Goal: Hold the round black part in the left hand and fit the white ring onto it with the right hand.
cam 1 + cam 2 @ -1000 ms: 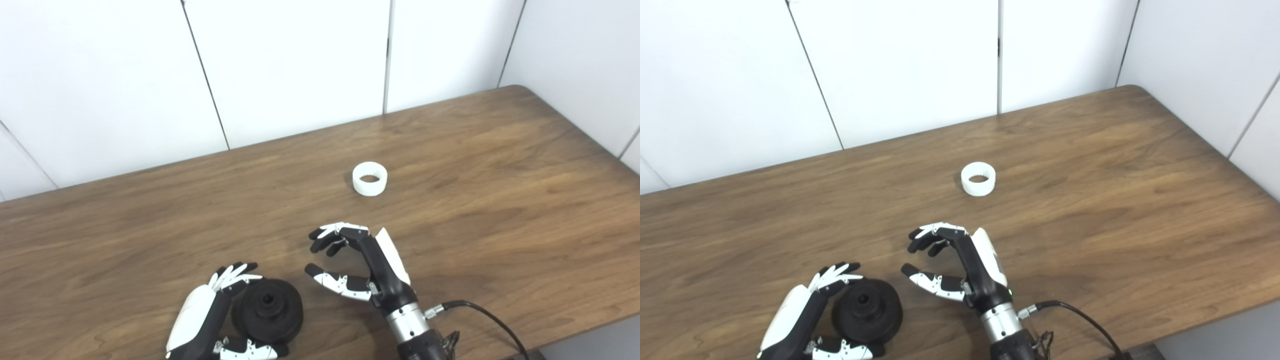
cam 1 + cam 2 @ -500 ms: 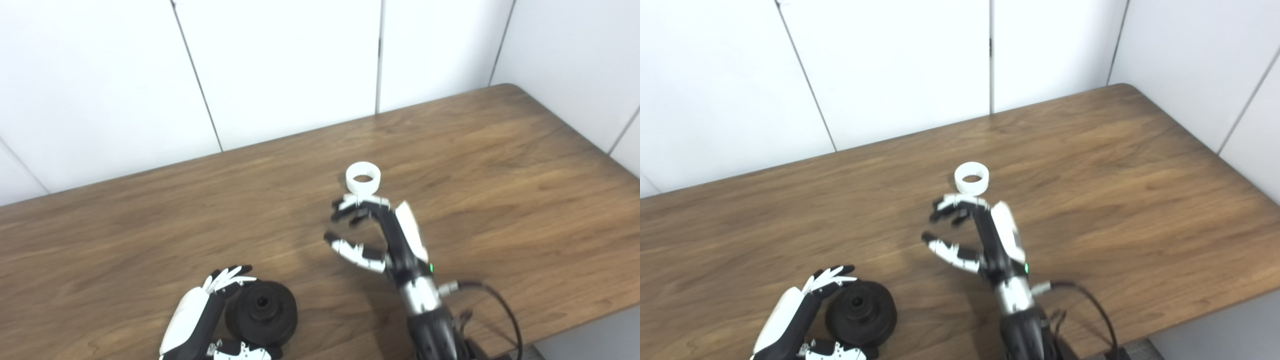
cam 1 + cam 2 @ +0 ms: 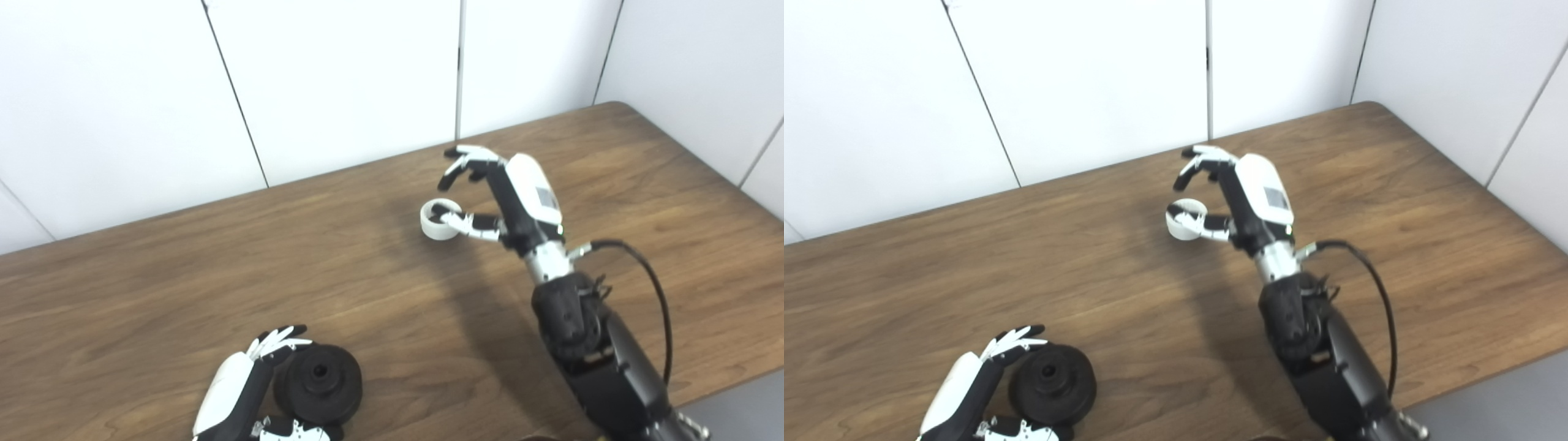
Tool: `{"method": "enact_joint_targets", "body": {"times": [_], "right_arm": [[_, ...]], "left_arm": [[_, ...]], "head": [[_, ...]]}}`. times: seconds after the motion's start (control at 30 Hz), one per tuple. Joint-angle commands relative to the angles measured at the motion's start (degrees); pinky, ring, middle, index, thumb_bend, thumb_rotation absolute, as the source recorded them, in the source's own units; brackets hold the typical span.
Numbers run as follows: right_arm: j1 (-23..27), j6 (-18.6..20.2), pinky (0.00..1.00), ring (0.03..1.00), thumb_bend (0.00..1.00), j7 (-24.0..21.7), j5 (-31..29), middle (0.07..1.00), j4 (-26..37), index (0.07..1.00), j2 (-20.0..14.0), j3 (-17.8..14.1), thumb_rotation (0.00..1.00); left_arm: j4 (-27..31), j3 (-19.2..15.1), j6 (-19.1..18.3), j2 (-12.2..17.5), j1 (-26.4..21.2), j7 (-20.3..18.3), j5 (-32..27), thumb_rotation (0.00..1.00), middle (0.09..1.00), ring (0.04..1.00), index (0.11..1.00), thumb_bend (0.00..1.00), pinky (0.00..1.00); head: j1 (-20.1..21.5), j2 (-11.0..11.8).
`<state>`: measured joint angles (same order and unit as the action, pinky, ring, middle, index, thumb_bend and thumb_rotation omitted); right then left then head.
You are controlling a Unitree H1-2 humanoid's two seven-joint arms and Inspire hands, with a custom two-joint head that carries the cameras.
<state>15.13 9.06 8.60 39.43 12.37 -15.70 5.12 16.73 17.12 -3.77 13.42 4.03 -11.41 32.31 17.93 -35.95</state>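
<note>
The round black part (image 3: 318, 383) lies on the wooden table (image 3: 184, 275) near the front left edge. My left hand (image 3: 236, 398) cups it from the left, with its fingers on the far rim and its thumb at the near rim. The white ring (image 3: 430, 224) stands on the table near the middle back. My right hand (image 3: 517, 193) is open and hovers at the ring. Its thumb crosses in front of the ring and its fingers curl above the ring's far side. I cannot tell if the thumb touches the ring.
A black cable (image 3: 649, 288) loops from the right wrist over the table's right side. White wall panels (image 3: 343, 79) stand close behind the table's back edge. The table's front right edge (image 3: 735, 383) lies next to the right forearm.
My right hand has reached from the front of the table up and back to the white ring, opening wider. The left hand and the black part have not moved. The camera has shifted slightly.
</note>
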Motion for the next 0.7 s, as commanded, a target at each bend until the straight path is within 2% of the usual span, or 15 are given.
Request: {"method": "enact_joint_targets", "body": {"times": [0.0, 0.13, 0.17, 0.2, 0.3, 0.47, 0.57, 0.67], "right_arm": [[3.8, -0.4, 0.61, 0.77, 0.5, 0.0, 2.2, 0.804, -1.7, 0.499, -1.1, 0.2, 0.17], [7.3, -0.5, 0.64, 0.797, 0.5, -0.5, 3.4, 0.823, -7.4, 0.499, -2.2, 0.7, 0.17], [8.0, -0.4, 0.65, 0.805, 0.54, -0.7, 3.6, 0.829, -8.6, 0.614, -2.4, 0.8, 0.28], [8.8, -0.1, 0.66, 0.811, 0.56, -1.1, 3.9, 0.834, -9.9, 0.677, -2.8, 0.9, 0.34], [11.4, 0.2, 0.65, 0.816, 0.58, -2.5, 4.3, 0.843, -14.2, 0.749, -4.2, 1.5, 0.41], [14.3, 0.1, 0.66, 0.825, 0.6, -4.7, 3.5, 0.851, -19.8, 0.773, -6.0, 2.6, 0.46], [14.8, -0.8, 0.64, 0.826, 0.64, -5.4, 2.8, 0.859, -22.3, 0.785, -6.7, 3.2, 0.53], [14.7, -0.7, 0.67, 0.846, 0.67, -6.4, 2.4, 0.873, -23.8, 0.806, -7.3, 3.9, 0.59]], "left_arm": [[0.5, -0.3, -0.2, 0.4, -0.2, -0.4, 0.0, 0.15, 0.902, 0.951, 0.574, 0.88, 0.97], [0.7, -0.4, -0.8, 0.2, -0.1, -0.6, 0.0, 0.15, 0.905, 0.957, 0.577, 0.88, 0.99], [0.8, -0.4, -0.8, 0.2, 0.0, -0.6, 0.1, 0.15, 0.905, 0.956, 0.577, 0.88, 0.99], [0.8, -0.3, -0.8, 0.2, -0.1, -0.6, 0.1, 0.15, 0.905, 0.956, 0.577, 0.88, 0.99], [0.9, -0.2, -0.8, 0.1, 0.0, -0.6, 0.3, 0.15, 0.905, 0.955, 0.579, 0.88, 0.98], [1.0, -0.1, -0.7, 0.0, 0.2, -0.6, 0.3, 0.16, 0.905, 0.957, 0.581, 0.87, 1.0], [1.1, -0.1, -1.1, -0.2, 0.2, -0.6, 0.3, 0.17, 0.907, 0.961, 0.577, 0.88, 1.0], [1.2, -0.1, -1.0, -0.4, 0.2, -0.3, 0.6, 0.17, 0.906, 0.961, 0.578, 0.88, 1.0]], "head": [[0.0, -0.1], [0.0, -0.2], [0.0, -0.3], [0.0, -0.3], [-0.4, -0.5], [-0.5, -0.6], [-0.6, -0.6], [-0.9, -0.8]]}}
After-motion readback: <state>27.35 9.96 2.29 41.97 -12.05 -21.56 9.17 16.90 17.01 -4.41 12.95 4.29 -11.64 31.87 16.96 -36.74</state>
